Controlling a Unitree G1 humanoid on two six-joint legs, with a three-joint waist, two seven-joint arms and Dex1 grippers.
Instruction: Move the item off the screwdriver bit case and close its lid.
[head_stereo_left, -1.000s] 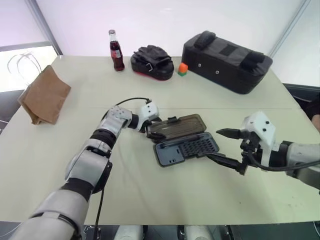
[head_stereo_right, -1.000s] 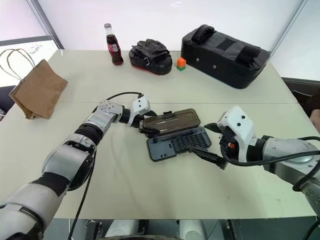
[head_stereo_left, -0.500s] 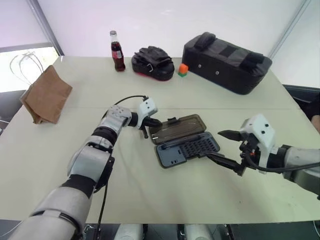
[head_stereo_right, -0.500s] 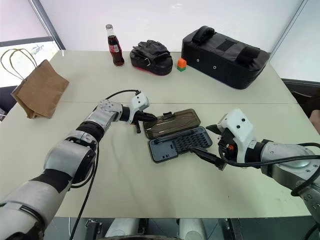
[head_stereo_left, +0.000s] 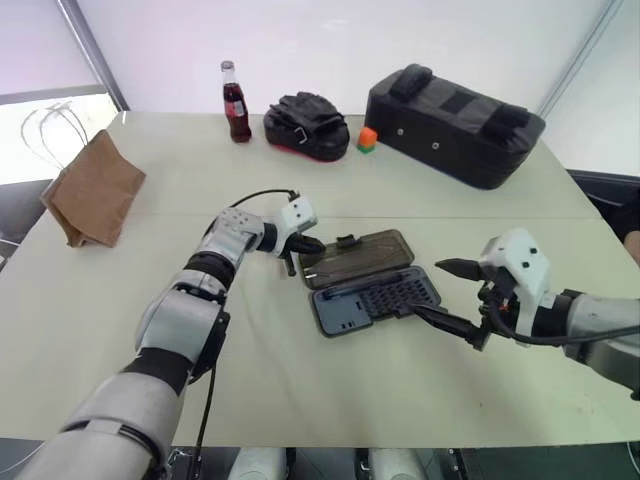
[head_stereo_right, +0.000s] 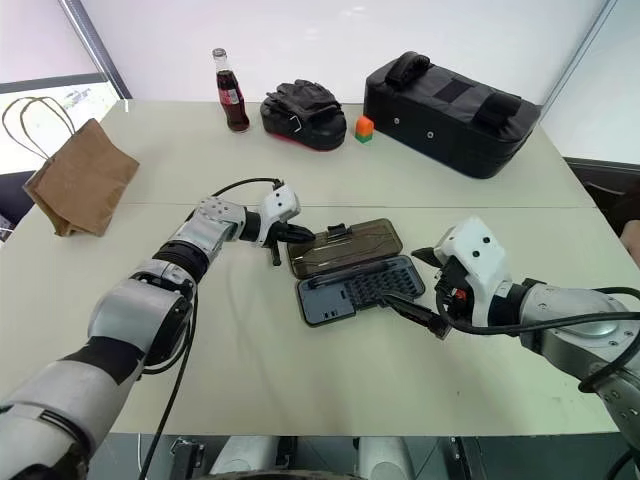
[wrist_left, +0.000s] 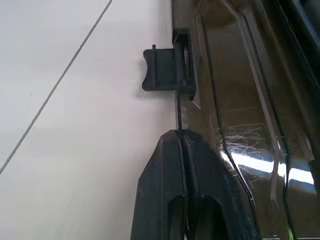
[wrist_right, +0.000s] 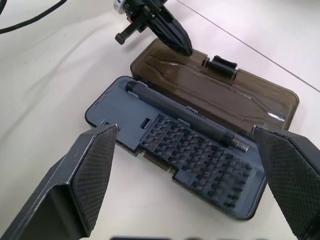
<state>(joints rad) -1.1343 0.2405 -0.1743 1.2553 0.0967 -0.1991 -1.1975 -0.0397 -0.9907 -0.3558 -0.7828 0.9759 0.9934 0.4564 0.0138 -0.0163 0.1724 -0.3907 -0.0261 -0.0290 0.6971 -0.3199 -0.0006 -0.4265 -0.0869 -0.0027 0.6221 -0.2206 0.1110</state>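
The screwdriver bit case (head_stereo_left: 375, 300) lies open on the table's middle, with rows of bits and a slim driver (wrist_right: 182, 112) in it. Its smoky lid (head_stereo_left: 358, 257) lies flat behind it, the black latch tab (wrist_left: 162, 75) on its outer edge. My left gripper (head_stereo_left: 312, 245) is shut at the lid's left end, and the lid's thin rim runs in between the fingertips (wrist_left: 172, 150). My right gripper (head_stereo_left: 447, 295) stands open just right of the case, touching nothing. The brown paper bag (head_stereo_left: 95, 190) stands far left on the table, away from the case.
Along the table's back stand a cola bottle (head_stereo_left: 235, 102), a black pad with gloves (head_stereo_left: 305, 125), a small orange and green block (head_stereo_left: 367, 138) and a large black padded bag (head_stereo_left: 455, 110). Bare tabletop (head_stereo_left: 330, 390) lies in front of the case.
My left gripper, open around the lid's left end a second ago, has shut there. The lid, the case and my right gripper have stayed where they were.
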